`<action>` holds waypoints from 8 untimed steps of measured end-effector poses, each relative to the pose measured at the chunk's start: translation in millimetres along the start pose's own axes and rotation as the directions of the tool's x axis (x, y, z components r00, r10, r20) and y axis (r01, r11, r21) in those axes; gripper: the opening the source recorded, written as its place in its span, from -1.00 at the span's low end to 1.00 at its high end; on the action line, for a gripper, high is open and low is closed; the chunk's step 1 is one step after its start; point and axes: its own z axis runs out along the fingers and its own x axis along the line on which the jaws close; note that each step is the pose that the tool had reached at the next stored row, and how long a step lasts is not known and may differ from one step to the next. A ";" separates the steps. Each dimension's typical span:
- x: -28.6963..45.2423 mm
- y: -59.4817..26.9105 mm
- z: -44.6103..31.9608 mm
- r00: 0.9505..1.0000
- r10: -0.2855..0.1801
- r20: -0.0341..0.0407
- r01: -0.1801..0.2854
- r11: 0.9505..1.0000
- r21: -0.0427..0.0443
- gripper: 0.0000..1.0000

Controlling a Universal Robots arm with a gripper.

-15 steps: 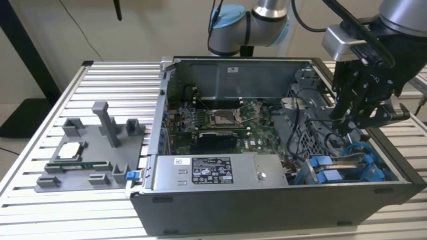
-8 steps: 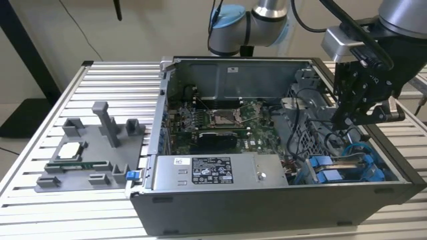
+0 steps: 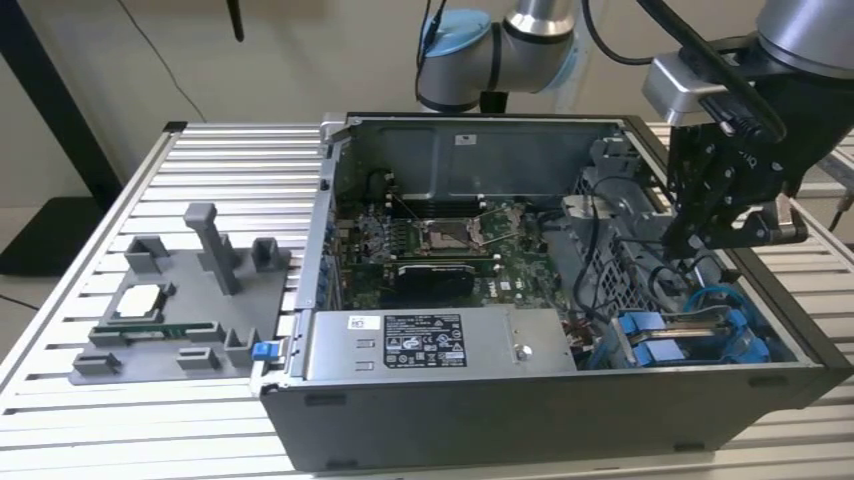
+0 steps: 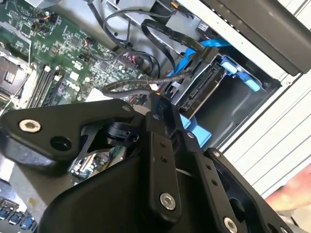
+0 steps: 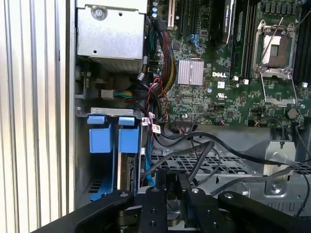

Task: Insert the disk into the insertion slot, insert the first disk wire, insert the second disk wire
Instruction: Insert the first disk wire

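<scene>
The disk [image 4: 203, 86] sits in its blue carrier inside the insertion slot [image 4: 243, 104] of the drive cage, connector edge facing out. In the exterior view the disk [image 3: 697, 324] lies low at the case's right end between blue fittings. My gripper [image 3: 697, 245] hangs above that cage. In both wrist views its black fingers [image 5: 167, 187] stand close together. A thin black braided disk wire [image 4: 138, 83] runs to the gripper [image 4: 158, 99] and ends between the tips. Another flat black wire [image 4: 167, 31] loops over to the disk's far edge.
The open case holds the motherboard with its CPU socket [image 3: 451, 236] and a grey power supply box [image 3: 441, 342] at the front. Loose black cables [image 5: 228, 145] cross the perforated cage [image 5: 218, 167]. A grey fixture plate [image 3: 174, 300] lies on the slatted table at the exterior view's left.
</scene>
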 end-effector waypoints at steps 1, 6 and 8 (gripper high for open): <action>0.0 0.0 0.0 1.000 0.000 0.000 0.000 1.000 0.000 -1.00; 0.0 0.0 0.2 1.000 0.000 0.000 0.000 1.000 0.000 -1.00; 0.0 0.0 0.2 1.000 0.000 0.000 0.000 1.000 0.000 -1.00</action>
